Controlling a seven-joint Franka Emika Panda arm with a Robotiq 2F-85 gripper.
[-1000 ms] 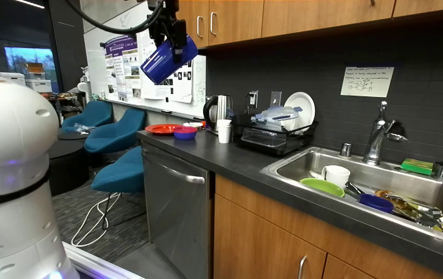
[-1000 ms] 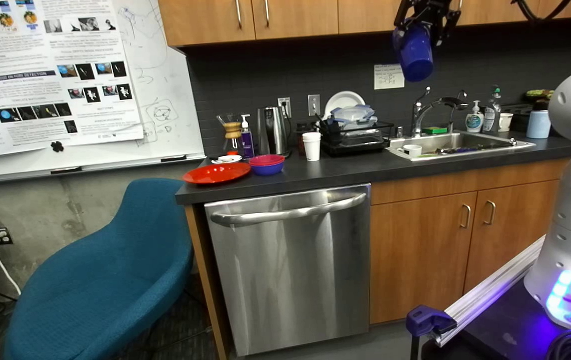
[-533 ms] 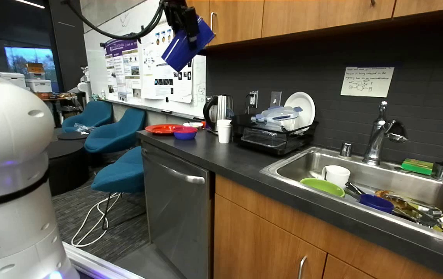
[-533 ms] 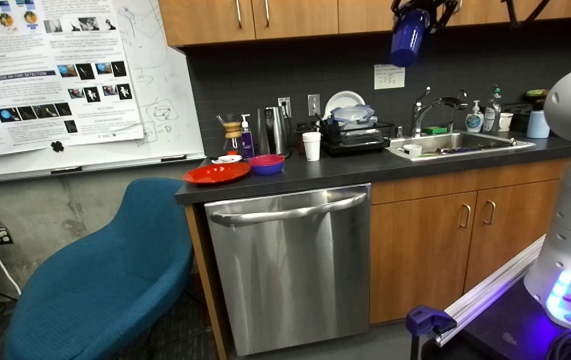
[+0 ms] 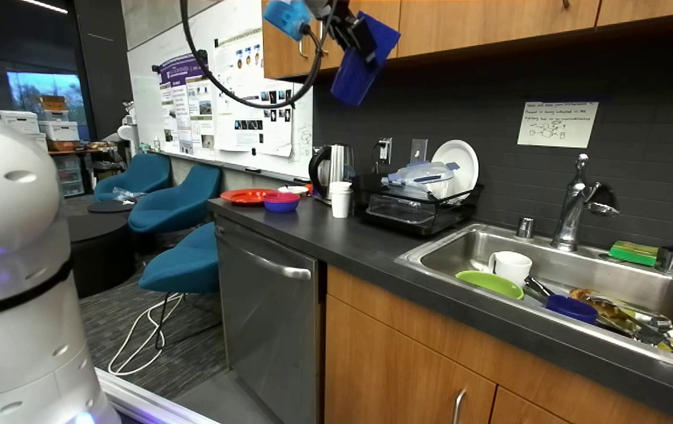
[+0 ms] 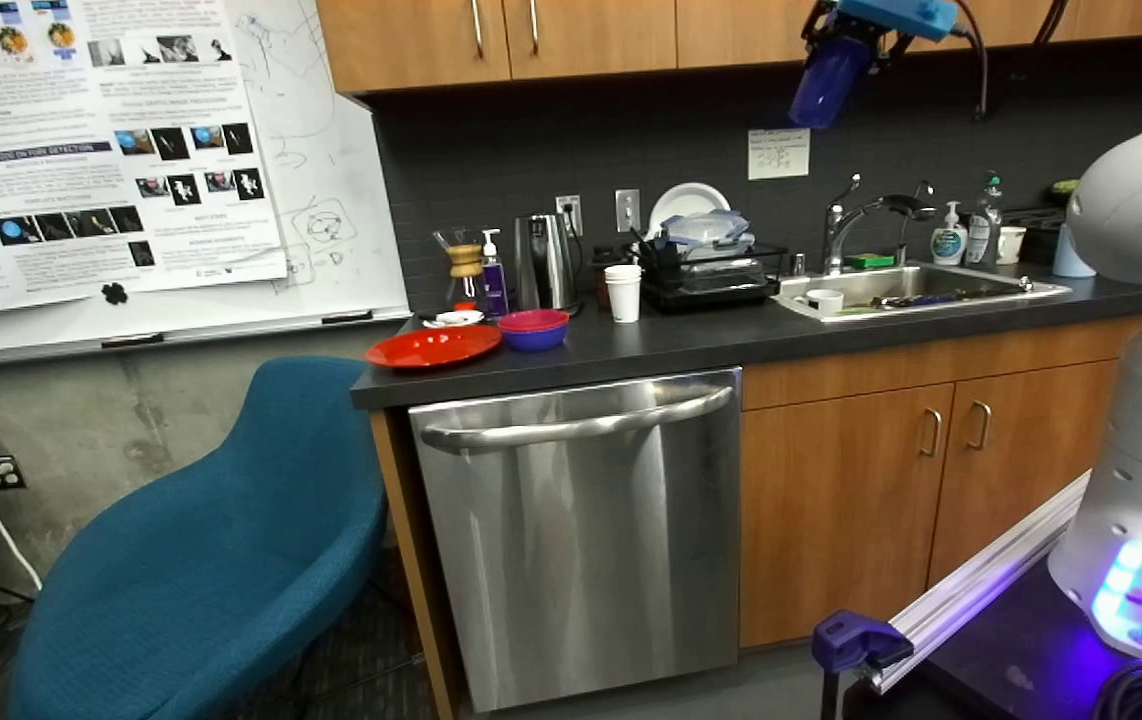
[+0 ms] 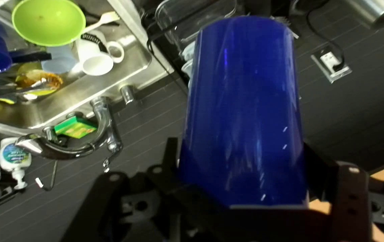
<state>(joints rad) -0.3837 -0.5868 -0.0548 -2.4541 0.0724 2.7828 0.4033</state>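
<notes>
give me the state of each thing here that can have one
Blue cup, held aloft, tilted
Gripper, closed on it
Dishwasher, shut
Upper cabinet doors, shut
Lower cabinet doors, shut
White cup stack, upright
Faucet, no stream visible
Sink, occupied
Dish rack, loaded
Red plate, lying flat

In an exterior view the blue cup point(image 5: 354, 79) and the end effector point(image 5: 368, 53) moved rightward, clear of the whiteboard point(image 5: 304, 121); the cup's lower part came in front of the dark wall point(image 5: 478, 112) and its tilt grew steeper. A blue box point(image 6: 896, 13) near them came into sight in both exterior views. The cable point(image 5: 263, 106) swung rightward; the white arm point(image 5: 6, 176) shifted leftward.
</notes>
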